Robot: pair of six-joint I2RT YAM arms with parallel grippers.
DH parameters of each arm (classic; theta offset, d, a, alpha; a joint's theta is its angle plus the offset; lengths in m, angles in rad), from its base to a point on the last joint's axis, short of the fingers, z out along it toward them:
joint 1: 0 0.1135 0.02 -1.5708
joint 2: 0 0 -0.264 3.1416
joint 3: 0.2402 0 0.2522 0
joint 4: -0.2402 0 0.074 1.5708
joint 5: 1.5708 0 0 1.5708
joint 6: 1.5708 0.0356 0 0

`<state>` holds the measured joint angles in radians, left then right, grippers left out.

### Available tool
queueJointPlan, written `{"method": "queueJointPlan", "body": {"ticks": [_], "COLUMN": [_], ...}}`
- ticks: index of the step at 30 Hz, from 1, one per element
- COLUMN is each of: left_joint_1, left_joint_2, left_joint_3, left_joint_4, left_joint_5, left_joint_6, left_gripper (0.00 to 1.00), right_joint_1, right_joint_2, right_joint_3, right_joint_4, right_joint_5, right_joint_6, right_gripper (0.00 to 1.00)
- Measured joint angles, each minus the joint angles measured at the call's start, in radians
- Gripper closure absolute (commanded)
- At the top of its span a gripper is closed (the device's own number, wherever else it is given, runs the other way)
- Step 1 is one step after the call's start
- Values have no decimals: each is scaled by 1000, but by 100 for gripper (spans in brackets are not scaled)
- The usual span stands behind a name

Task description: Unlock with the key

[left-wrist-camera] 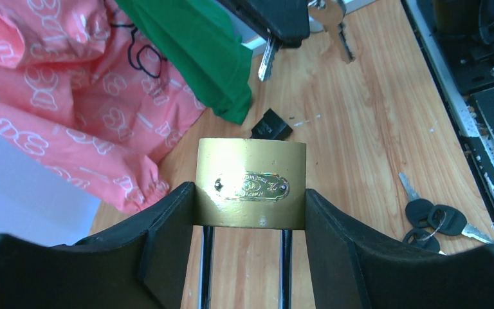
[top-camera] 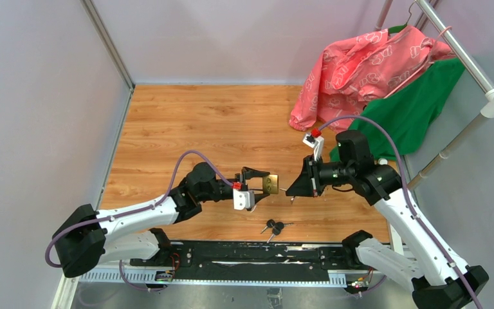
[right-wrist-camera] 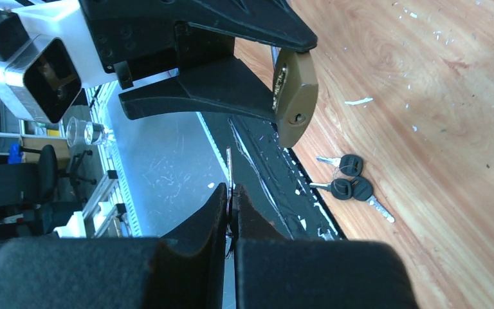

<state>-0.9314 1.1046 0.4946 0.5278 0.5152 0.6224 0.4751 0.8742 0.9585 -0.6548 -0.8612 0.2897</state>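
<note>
Brass padlock hangs in the air above the wooden counter, gripped by the left pincer, whose two black fingers press against the flat sides of the lock body. In the left wrist view the padlock sits squarely between those fingers, its small oval nameplate facing the camera and the two steel legs of its shackle running back toward the wrist. The right wrist view shows the padlock from its bottom end, with the keyhole turned toward the right arm. The right pincer is pressed together on a key, whose thin blade sticks out past the fingertips. The blade's tip is near the keyhole but apart from it, not in line with it and not inserted. From the left wrist, that key points down from the black pincer tip, with a second key dangling beside it. A bunch of spare keys with black heads lies flat on the counter near the arms' bases, below the padlock. At the far right corner a pink garment and a green garment are draped from a white rail.
</note>
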Motion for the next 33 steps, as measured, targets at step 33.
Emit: {"method": "queueJointPlan", "body": {"ticks": [33], "left_joint_1": [0], "left_joint_2": [0], "left_joint_3": [18], "left_joint_4": [51], "left_joint_5": [150], "left_joint_6": [11], "left_gripper": [100], "right_joint_1": [-11], "right_joint_2": [31], "right_joint_3": [18], "right_joint_4": [-118], "right_joint_5": [39], "right_joint_6": [63], "right_gripper": [100]}}
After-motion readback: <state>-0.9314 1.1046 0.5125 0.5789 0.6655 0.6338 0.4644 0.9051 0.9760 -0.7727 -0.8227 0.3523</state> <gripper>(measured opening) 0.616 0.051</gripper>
